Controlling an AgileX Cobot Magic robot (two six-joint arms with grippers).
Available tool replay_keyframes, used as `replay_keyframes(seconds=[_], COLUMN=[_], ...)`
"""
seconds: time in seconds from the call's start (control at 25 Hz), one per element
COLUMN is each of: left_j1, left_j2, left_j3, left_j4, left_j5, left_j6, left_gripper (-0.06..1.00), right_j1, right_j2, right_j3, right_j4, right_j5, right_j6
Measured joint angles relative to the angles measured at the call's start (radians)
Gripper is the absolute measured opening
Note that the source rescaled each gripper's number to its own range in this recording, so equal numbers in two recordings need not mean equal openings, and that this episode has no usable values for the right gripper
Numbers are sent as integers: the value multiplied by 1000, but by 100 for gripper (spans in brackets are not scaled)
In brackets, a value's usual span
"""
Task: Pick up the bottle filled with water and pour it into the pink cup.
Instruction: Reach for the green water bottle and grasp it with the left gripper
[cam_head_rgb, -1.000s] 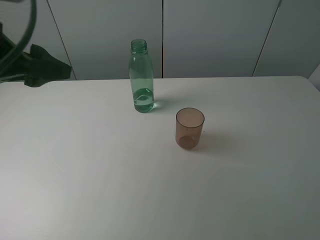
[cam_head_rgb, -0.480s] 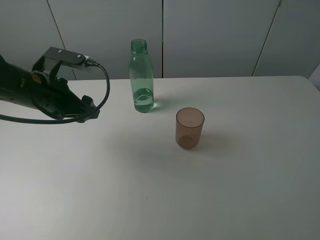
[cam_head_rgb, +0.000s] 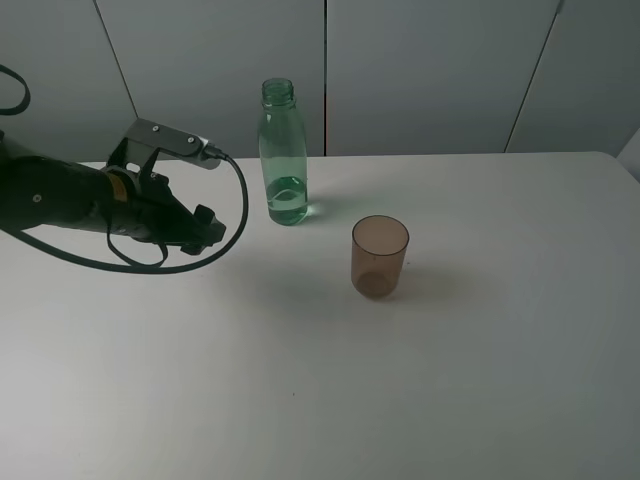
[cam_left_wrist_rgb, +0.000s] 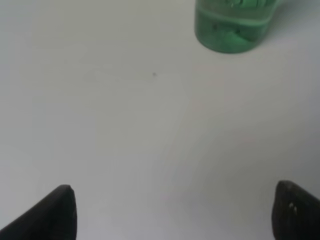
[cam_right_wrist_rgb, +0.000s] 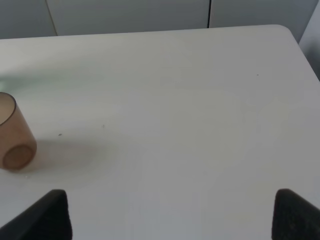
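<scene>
The left gripper (cam_head_rgb: 208, 232) hovers low over the desk (cam_head_rgb: 450, 400), to the left of the bottle (cam_head_rgb: 283, 160), with its fingers spread wide and nothing between them. Its wrist camera shows the bottle's base ahead of the gap but not centred on it. The bottle stands upright and capless, with water only in its lowest part. The pink cup (cam_head_rgb: 379, 257) stands upright and apart from it, to the right of the bottle and nearer the camera. The right gripper (cam_right_wrist_rgb: 170, 215) is outside the high view; its own camera shows its fingers wide apart and empty. Likely hazards: on an off-centre approach one finger may strike the tall, slim bottle and topple it, spilling from the open neck. A grip too high or too loose may let the bottle swing or slip. The bottle may knock the light cup as it is carried across. A quick tilt may send water past the narrow rim.
</scene>
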Motion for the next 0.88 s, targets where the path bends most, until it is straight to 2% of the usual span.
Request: replay_keyframes(seconds=[0.12, 0.28, 0.44, 0.52, 0.88], left_j1=[2, 4, 4, 4, 4], left_j2=[47, 104, 151, 173, 201], left_j3=[0, 0, 0, -6, -71], left_j4=[118, 219, 239, 239, 217], left_j5=[-109, -225, -401, -444, -447], left_j6=[-119, -151, -133, -114, -55], left_gripper=[100, 100, 100, 100, 100], right_j1=[0, 0, 0, 0, 0], right_j2=[0, 0, 0, 0, 0], right_j3=[0, 0, 0, 0, 0], right_j4=[0, 0, 0, 0, 0], right_j5=[0, 0, 0, 0, 0], right_j6=[0, 0, 0, 0, 0])
